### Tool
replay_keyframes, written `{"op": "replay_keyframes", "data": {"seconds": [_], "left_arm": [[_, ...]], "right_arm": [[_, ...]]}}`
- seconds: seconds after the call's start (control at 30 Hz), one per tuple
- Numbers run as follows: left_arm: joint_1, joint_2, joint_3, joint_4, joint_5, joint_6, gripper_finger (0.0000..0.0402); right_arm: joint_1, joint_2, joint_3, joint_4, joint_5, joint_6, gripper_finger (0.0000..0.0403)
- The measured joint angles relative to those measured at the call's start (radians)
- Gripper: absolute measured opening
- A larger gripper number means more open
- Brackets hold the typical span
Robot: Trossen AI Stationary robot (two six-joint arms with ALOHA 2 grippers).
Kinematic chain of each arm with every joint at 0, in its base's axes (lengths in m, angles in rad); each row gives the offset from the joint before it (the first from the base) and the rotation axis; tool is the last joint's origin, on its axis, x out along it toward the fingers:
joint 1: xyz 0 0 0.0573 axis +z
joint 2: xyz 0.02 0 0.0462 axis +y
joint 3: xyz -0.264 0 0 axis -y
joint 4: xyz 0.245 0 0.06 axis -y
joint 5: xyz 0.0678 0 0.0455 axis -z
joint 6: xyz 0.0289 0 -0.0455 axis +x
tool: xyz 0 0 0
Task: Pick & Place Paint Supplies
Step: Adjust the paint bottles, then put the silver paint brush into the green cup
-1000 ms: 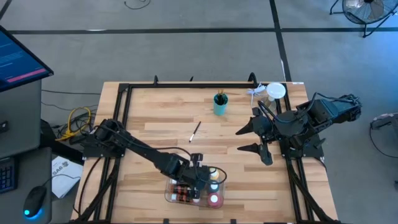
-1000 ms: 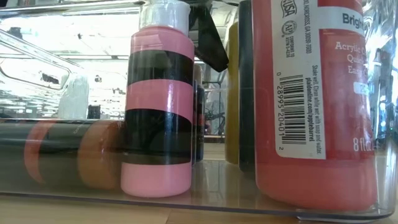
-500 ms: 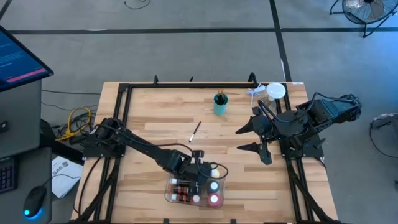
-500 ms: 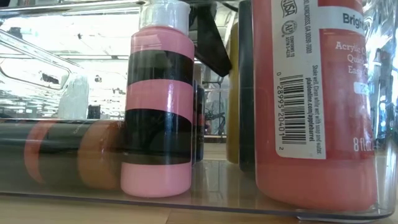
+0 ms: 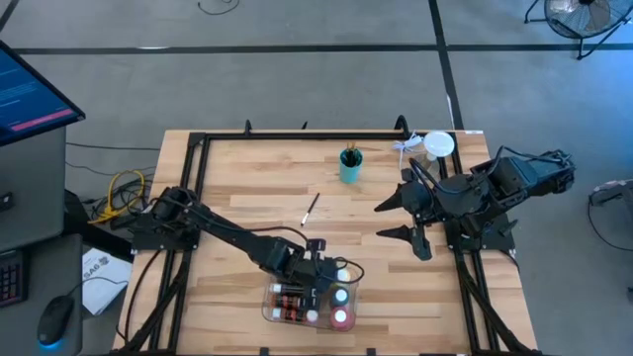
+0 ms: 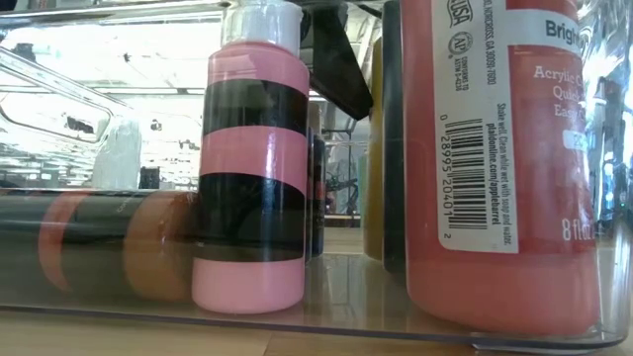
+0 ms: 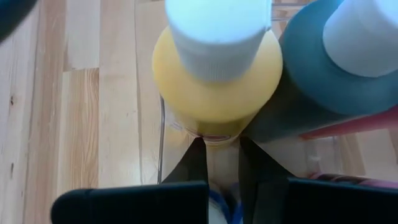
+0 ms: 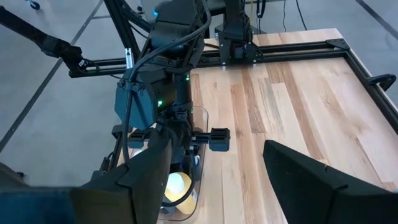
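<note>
A robotics lab: wooden bench [image 5: 257,188] framed in black rails, concrete floor, monitor [image 5: 30,94] (left edge).

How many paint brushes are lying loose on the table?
1: the paint brush lies between the teal cup and the clear tray; the left arm may hide others.

The table [image 5: 247,188] is made of pale, smooth wooden planks with a visible grain, framed by matt black metal rails [image 5: 297,135]. The tray [image 6: 326,321] is of clear, glossy plastic. The pink and black bottle [image 6: 250,168] and the red bottle [image 6: 504,148] look like smooth plastic; a printed paper label [image 6: 480,119] is borne by the latter. The yellow bottle [image 7: 217,81] appears matt, its white cap [image 7: 214,31] smooth plastic.
</note>
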Motion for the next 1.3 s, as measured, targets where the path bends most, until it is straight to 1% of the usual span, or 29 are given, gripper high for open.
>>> {"op": "replay_keyframes", "data": {"seconds": [0.53, 0.77, 0.87, 0.97, 1.17, 1.23, 1.3], "left_arm": [[-0.001, 0.000, 0.000, 0.011, -0.001, -0.005, 0.0002], [-0.002, -0.014, 0.000, -0.107, -0.002, -0.063, 0.0002], [-0.005, -0.053, -0.004, -0.119, -0.014, -0.089, 0.0002], [-0.005, -0.113, -0.004, -0.117, -0.052, -0.112, 0.0002], [0.021, -0.264, -0.043, -0.144, -0.233, -0.187, 0.0002], [0.048, -0.326, -0.078, -0.148, -0.271, -0.236, 0.0002], [0.080, -0.387, -0.124, -0.149, -0.284, -0.284, 0.0002]], "right_arm": [[0.000, 0.000, 0.000, -0.003, 0.000, -0.008, 0.0249], [0.000, 0.000, 0.000, -0.014, 0.000, -0.008, 0.0249], [0.000, 0.001, 0.000, -0.023, 0.000, -0.013, 0.0249], [0.000, 0.001, 0.001, -0.026, 0.000, -0.029, 0.0249], [0.000, 0.001, 0.001, -0.026, 0.000, -0.065, 0.0249], [-0.009, 0.001, 0.001, -0.026, -0.001, -0.076, 0.0249], [-0.019, 0.001, 0.001, -0.039, -0.002, -0.083, 0.0249]]}}
